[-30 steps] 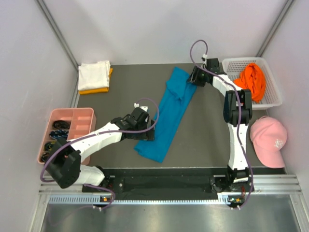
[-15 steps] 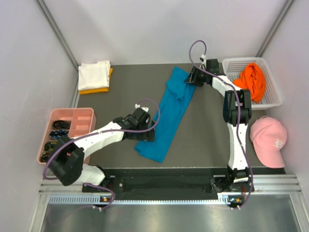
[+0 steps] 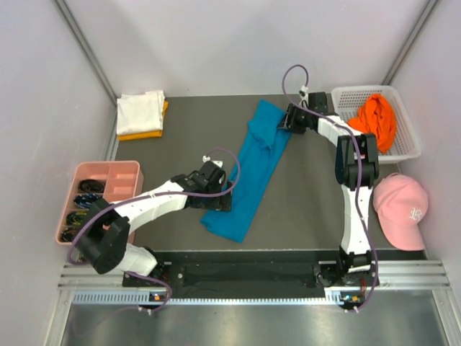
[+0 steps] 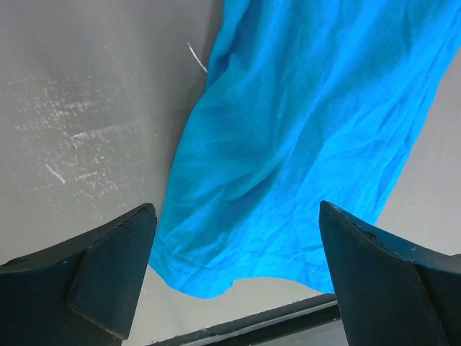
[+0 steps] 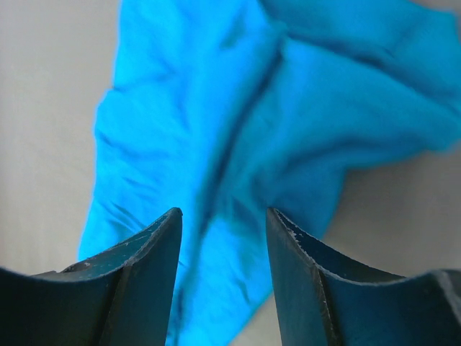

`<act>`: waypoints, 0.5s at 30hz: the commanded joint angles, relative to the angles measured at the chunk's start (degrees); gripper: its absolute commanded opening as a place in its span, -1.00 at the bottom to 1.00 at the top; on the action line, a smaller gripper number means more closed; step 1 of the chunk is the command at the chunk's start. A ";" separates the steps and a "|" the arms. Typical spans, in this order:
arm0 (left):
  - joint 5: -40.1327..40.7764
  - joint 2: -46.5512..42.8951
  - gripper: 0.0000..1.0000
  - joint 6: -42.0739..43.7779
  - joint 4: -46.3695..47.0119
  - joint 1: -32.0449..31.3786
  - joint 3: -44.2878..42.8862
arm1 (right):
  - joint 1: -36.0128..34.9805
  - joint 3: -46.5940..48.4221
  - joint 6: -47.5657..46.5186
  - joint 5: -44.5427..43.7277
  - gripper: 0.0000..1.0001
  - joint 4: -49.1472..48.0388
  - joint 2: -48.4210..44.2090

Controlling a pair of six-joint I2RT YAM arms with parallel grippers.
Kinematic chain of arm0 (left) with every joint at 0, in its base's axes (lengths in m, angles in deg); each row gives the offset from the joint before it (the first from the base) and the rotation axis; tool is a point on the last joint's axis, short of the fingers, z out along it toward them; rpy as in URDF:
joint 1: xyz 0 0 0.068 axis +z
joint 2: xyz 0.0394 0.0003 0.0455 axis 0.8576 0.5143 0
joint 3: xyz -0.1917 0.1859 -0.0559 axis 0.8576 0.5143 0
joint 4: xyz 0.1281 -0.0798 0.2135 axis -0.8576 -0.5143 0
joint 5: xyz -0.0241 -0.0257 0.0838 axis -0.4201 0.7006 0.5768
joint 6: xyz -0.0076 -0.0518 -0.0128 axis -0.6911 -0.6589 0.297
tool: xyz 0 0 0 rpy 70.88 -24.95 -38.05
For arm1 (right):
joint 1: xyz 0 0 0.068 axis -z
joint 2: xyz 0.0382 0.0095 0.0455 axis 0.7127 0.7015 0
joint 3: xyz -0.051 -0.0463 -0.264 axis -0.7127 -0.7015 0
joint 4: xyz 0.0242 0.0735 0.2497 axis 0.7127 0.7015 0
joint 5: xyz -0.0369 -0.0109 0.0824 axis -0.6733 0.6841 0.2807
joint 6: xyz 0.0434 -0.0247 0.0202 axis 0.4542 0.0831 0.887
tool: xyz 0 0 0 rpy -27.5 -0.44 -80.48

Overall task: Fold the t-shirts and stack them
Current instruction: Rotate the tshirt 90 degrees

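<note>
The teal-blue t-shirt (image 3: 253, 167) lies as a long folded strip slanting across the dark table. My left gripper (image 3: 222, 196) stands wide open over the strip's lower left edge. In the left wrist view the shirt's hem (image 4: 238, 270) lies between the fingers of the left gripper (image 4: 236, 209). My right gripper (image 3: 284, 122) is open at the strip's far right corner. In the right wrist view bunched teal cloth (image 5: 302, 115) shows below the right gripper (image 5: 223, 213). A folded white t-shirt (image 3: 140, 109) rests on a yellow-orange one (image 3: 142, 134) at the far left. A bright orange t-shirt (image 3: 378, 119) lies crumpled in the basket.
A white mesh basket (image 3: 410, 148) stands at the far right. A pink baseball cap (image 3: 401, 209) lies on the table at its right edge. A pink divided tray (image 3: 115, 176) with small dark items sits at the left. The table's front rail (image 4: 274, 321) runs just below the hem.
The right gripper has shifted slightly down and left at the shirt's far corner. The left arm's elbow has swung a little; its gripper stays at the shirt's edge.
</note>
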 commanded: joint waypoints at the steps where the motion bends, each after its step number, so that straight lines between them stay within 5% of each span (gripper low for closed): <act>1: -0.36 0.79 0.98 0.83 2.32 -0.01 -1.17 | -0.45 -4.47 -3.62 -7.52 0.01 -0.26 -9.78; 9: -0.89 0.70 0.98 1.10 2.67 -0.01 -0.73 | -0.45 -9.75 -5.65 -16.93 0.01 3.16 -17.70; 15: -1.06 0.44 0.98 1.27 3.46 -0.01 -0.90 | -0.45 -13.18 -4.77 -16.06 0.01 7.12 -23.59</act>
